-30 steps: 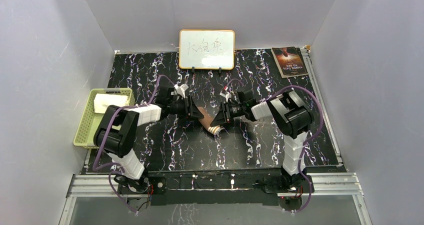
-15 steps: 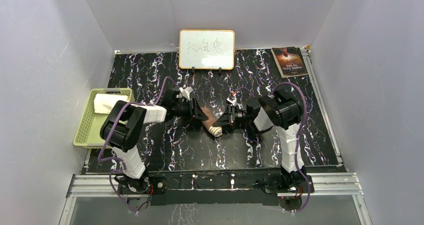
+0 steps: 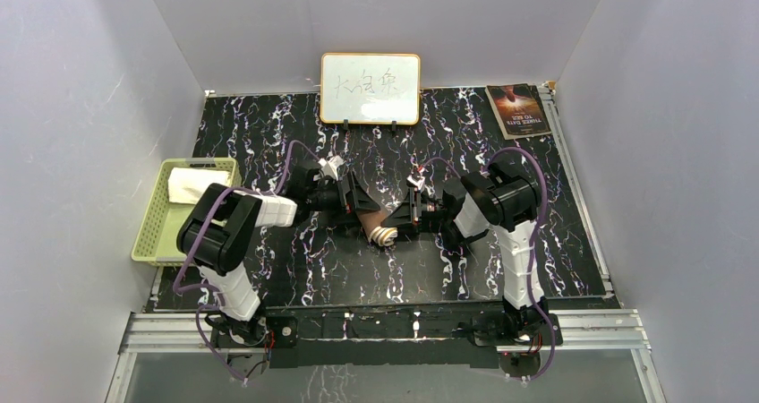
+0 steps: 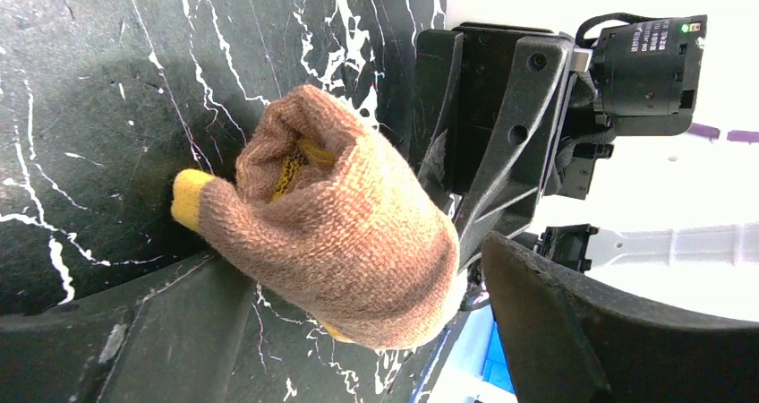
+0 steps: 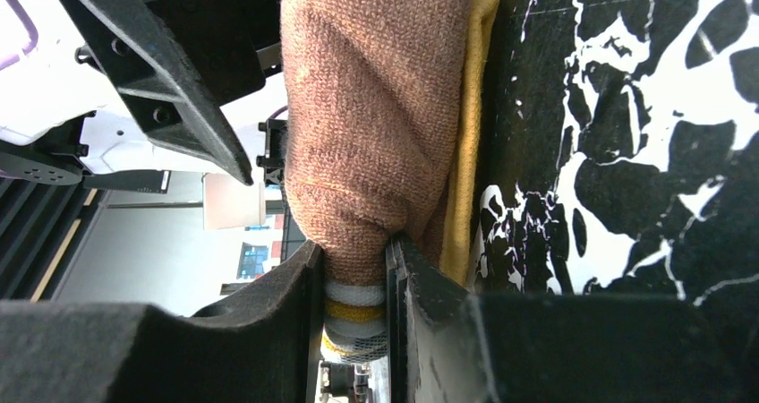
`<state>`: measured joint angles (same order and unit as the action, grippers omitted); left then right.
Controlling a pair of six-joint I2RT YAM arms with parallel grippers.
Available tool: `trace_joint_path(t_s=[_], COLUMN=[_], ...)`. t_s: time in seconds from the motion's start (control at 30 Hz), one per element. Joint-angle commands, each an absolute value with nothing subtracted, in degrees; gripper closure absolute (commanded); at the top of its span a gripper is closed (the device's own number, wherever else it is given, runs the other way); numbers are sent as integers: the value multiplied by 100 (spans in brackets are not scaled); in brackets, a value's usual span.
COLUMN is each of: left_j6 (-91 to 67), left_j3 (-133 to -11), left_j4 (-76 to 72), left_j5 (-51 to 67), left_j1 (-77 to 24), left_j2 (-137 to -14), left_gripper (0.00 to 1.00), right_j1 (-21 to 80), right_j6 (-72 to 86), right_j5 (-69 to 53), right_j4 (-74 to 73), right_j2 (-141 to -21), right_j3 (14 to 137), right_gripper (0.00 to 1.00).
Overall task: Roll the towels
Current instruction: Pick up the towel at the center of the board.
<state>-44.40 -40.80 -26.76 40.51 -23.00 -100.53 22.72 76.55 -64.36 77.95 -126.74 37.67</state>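
Mid-table (image 3: 501, 152): cloth (image 3: 379, 227) rolled up. Right gripper (image 5: 356, 246) at its 3 o'clock, fingers nearly closed, pinching the roll's striped end. Left gripper (image 4: 358, 260) at its 9 o'clock, jaws wide, straddling the roll without squeezing it. Towel (image 3: 191, 184) lies in the basket (image 3: 157, 233) at the table's 9 o'clock edge.

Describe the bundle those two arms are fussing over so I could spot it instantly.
On the black marbled table, look in front of the whiteboard, where the left gripper and right gripper meet. Between them lies the brown knitted cloth, rolled up, with a yellow edge and a striped end; unlike it, the cream towel sits in the green basket.
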Motion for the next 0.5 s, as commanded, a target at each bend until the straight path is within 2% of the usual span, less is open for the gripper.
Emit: trace_joint_path(t_s=[0.0,0.23,0.27,0.3,0.37,0.4,0.43,0.47], left_j6=[-5006,-5667,-5944,-6049,-6222,-6272,-6294,-6268], left_j3=[-3646,-3643,-3583,-3542,-3433,-3393,-3363,-3356], left_j4=[-2998,-3815,-4156,-4288,-4489,-4507,-4462,-4395], left_j5=[3873,4034,4022,3984,3910,3841,3777,3683], left_j1=[-2424,-2574,-2625,-2634,-2630,-2628,-2628,-2628], left_j2=[-10528,-10818,-10858,-10841,-10765,-10694,-10611,-10503], left_gripper=[10,28,37,40,57,70,89,99], right_j1=[2263,2262,2268,2265,2263,2265,2265,2260], right_j6=[7384,6814,6598,6535,6435,6393,6341,6297], right_j5=[-6359,-6338,-6332,-6318,-6294,-6294,-6277,-6271], right_j4=[7750,7024,6729,6641,6505,6444,6380,6328], right_j2=[-12417,-12239,-12149,-12114,-12050,-12013,-11974,-11918], right_j3=[3705,3727,3766,3780,3792,3800,3809,3823], right_gripper=[84,84,84,84,84,83,82,81])
